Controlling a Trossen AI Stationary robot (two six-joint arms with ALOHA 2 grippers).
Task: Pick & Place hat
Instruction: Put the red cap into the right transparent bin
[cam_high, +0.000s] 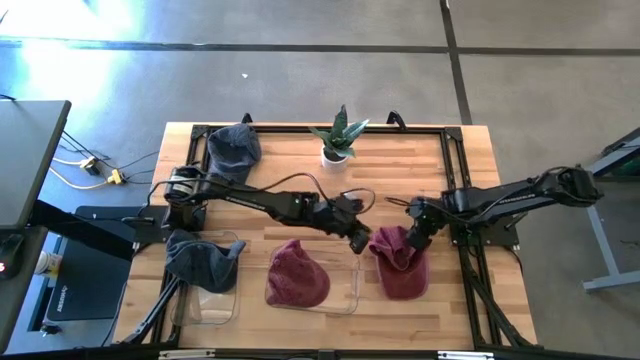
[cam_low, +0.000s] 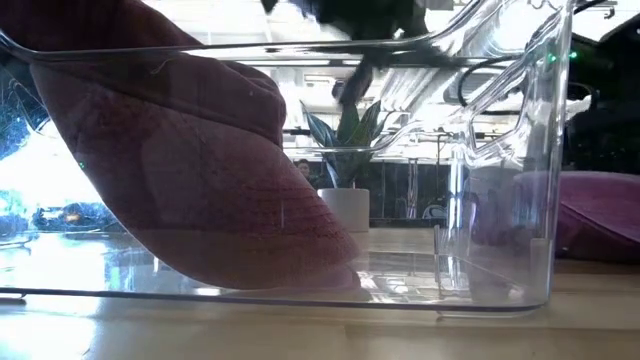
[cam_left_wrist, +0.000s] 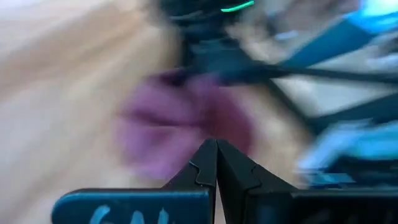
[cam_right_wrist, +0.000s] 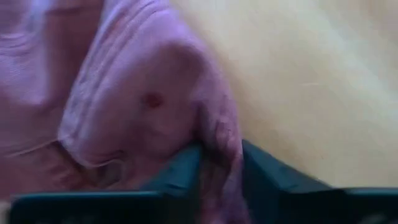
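High view, maroon hat (cam_high: 401, 264), brim away from plant (cam_high: 337, 135)

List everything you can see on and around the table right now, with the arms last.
Maroon fabric hat: one, inside the clear plastic bin at the table's near middle.
Second maroon fabric hat: one, on bare wood right of that bin, its fabric between the right gripper's fingers.
Dark blue-grey hat: one, in the clear bin at near left.
Second dark blue-grey hat: one, on the table's far left.
Clear plastic bins: two, along the near edge.
Small green plant in a white pot: one, far middle.
Light wooden table: one.
Left gripper: shut, empty, over the middle bin's right end.
Right gripper: closed on the second maroon hat's fabric.
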